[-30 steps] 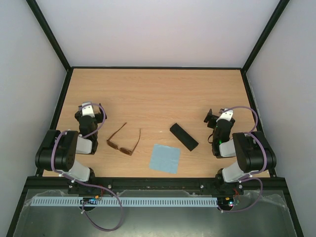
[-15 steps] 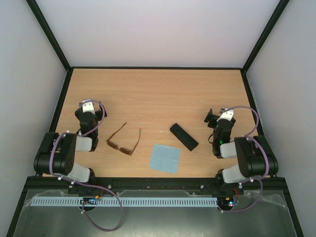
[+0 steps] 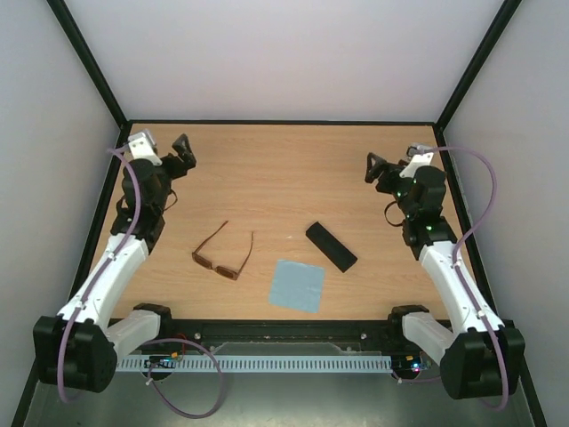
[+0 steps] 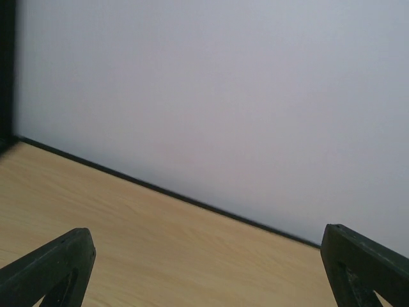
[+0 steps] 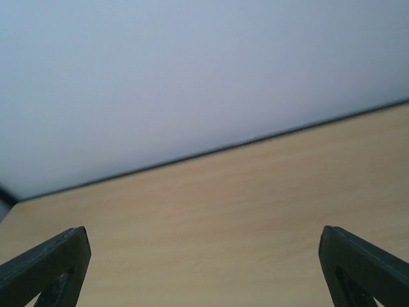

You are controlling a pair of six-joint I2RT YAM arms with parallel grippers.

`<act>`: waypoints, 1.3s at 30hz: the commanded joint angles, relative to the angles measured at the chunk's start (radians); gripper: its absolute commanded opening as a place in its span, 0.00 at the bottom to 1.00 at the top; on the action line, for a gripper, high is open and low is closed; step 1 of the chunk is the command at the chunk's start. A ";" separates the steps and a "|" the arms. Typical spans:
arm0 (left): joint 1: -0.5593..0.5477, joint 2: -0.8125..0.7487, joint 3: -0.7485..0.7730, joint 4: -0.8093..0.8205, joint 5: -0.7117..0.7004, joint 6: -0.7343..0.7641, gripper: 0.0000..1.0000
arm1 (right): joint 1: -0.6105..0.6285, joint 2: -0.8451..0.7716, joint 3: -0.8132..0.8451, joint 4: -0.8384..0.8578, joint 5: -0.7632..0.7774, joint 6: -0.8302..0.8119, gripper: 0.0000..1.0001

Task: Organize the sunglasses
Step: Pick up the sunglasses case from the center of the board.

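1. While you read the top view, note that the left fingers (image 3: 184,149) hang over the far left part of the light wooden desk (image 3: 284,178), and the right fingers (image 3: 374,166) hang over its far right part.
2. Your left wrist view shows the left fingers (image 4: 54,265) spread wide and gripping nothing. Desk and a pale wall (image 4: 223,96) lie ahead of them.
3. Your right wrist view shows the same: the right fingers (image 5: 51,262) are spread wide and hold nothing, with desk and wall beyond.
4. You will find the brown, amber-tinted, thin-framed sunglasses (image 3: 216,264) flat on the desk, well apart from the left fingers, toward the arm bases and somewhat to their right. The temple arms are unfolded and point toward the far side.
5. You can see a slim black rectangular case (image 3: 331,246) lying on a slant. It is on the base side of the right fingers and to their left, well apart from them.
6. You will see a light blue square cloth (image 3: 297,286) closer to the bases than either pair of fingers. It sits between the sunglasses and the case, near both but touching neither.
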 commanded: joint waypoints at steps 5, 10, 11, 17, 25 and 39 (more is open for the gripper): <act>-0.007 -0.098 -0.154 -0.035 0.637 -0.282 0.99 | 0.006 0.074 0.066 -0.464 -0.411 0.107 0.99; 0.030 -0.041 -0.340 0.253 0.804 -0.456 1.00 | 0.081 0.179 0.106 -0.575 -0.285 0.057 0.99; 0.029 -0.015 -0.348 0.287 0.832 -0.465 1.00 | 0.113 0.203 0.113 -0.594 -0.251 0.058 0.99; -0.046 0.041 -0.328 0.189 0.800 -0.450 1.00 | 0.357 0.313 0.116 -0.648 -0.017 0.073 0.99; -0.214 0.001 -0.336 0.123 0.777 -0.451 1.00 | 0.459 0.337 0.029 -0.663 0.090 0.125 0.99; -0.284 -0.088 -0.309 -0.100 0.702 -0.316 1.00 | 0.462 0.311 -0.124 -0.487 -0.134 0.200 0.99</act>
